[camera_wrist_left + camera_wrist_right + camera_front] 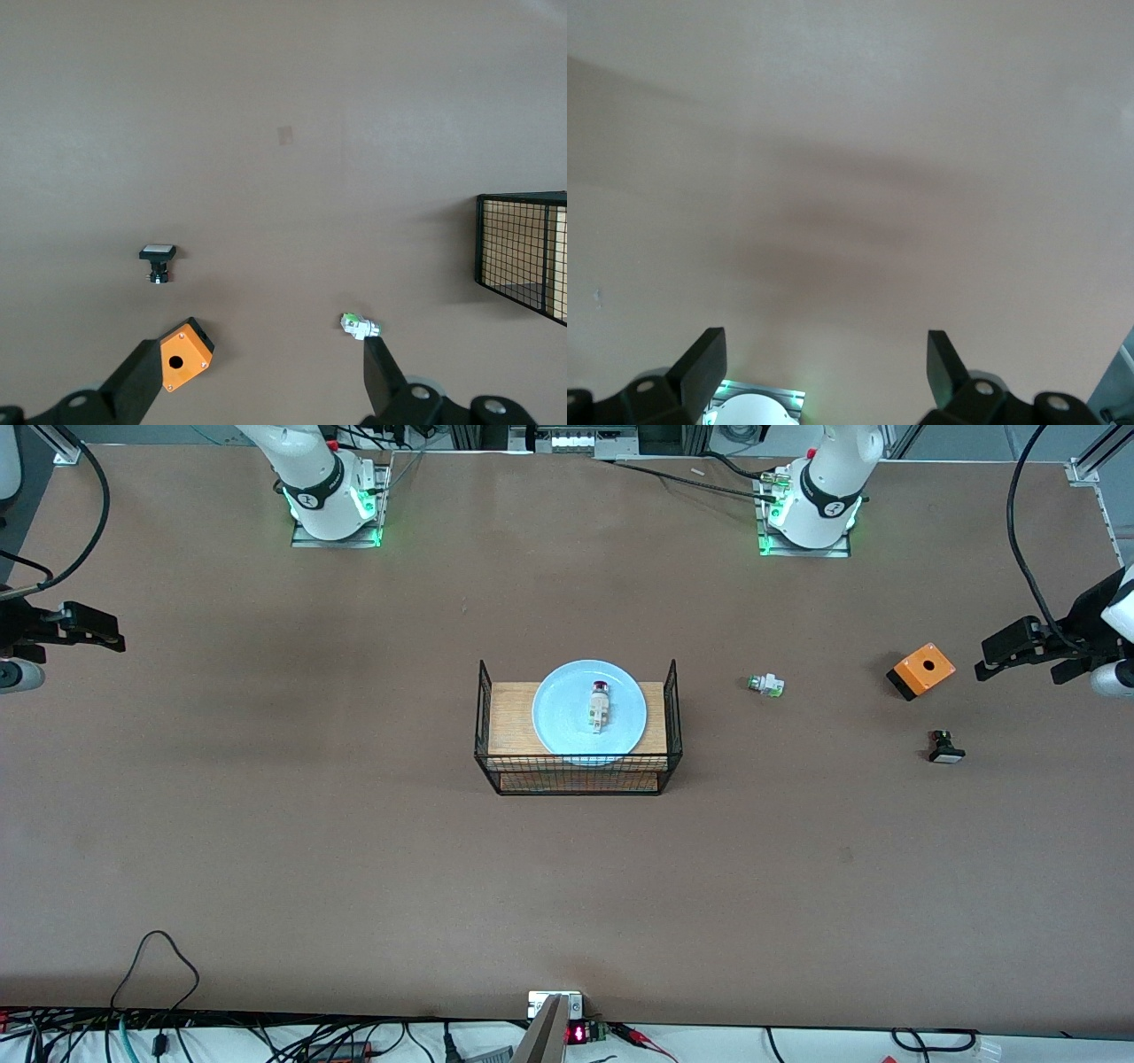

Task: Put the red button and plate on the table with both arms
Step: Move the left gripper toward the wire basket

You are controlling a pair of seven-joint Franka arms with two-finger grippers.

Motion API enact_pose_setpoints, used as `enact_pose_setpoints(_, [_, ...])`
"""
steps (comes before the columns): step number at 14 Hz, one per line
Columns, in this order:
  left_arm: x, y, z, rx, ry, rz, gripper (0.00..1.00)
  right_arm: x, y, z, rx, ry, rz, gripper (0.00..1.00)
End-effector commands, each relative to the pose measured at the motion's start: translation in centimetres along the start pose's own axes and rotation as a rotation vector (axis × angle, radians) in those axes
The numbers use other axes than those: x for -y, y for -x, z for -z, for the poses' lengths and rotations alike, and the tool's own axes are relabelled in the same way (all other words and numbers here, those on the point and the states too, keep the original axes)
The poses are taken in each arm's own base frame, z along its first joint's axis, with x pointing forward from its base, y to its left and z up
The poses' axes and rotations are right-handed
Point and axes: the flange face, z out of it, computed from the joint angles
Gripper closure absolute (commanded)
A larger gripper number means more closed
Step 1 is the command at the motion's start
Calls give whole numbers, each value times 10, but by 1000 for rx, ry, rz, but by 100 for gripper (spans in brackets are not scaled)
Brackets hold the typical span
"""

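The light blue plate [558,722] lies on the wooden top of a black wire rack [578,775] in the middle of the table [354,841]. The red button [599,707], a whitish block with a dark red cap, lies on the plate. My left gripper [997,657] hangs open over the left arm's end of the table; its wrist view shows the fingers [140,381] spread wide around nothing. My right gripper [111,633] hangs open over the right arm's end, its fingers [704,359] wide apart above bare table.
An orange box with a round hole [921,670], a whitish part with green bits [766,685] and a black part with a white cap [945,747] lie toward the left arm's end. In the left wrist view the box [184,357] sits beside one finger.
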Motion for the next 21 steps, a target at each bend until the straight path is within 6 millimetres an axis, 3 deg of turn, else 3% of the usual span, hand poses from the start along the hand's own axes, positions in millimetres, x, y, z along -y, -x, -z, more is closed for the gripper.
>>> enact_pose_setpoints(1, [0, 6, 5, -1, -15, 5, 0, -4, 4, 10, -14, 12, -16, 0])
enact_pose_setpoints(3, [2, 0, -3, 8, -13, 7, 0, -7, 5, 11, -21, 11, -20, 0])
enact_pose_setpoints(6, [-1, -11, -46, 109, -3, -3, 0, -3, 2, 13, -38, 18, -10, 0])
enact_pose_setpoints(9, [-35, -25, -97, 214, 8, -64, 0, -5, -1, 14, -46, 23, -10, 0])
enact_pose_setpoints(11, [-64, -18, -117, 312, 5, -113, 0, -6, 0, 14, -44, 27, -10, 0])
enact_pose_setpoints(12, [-91, -13, -121, 339, 1, -151, 0, -6, 0, 14, -44, 27, -12, 0])
enact_pose_setpoints(19, [-282, 36, -86, 279, 9, -295, 0, -11, 4, 20, -68, 20, -30, 0])
enact_pose_setpoints(21, [-324, 49, -84, 223, 40, -367, 0, -21, 8, 19, -79, -15, -49, 0])
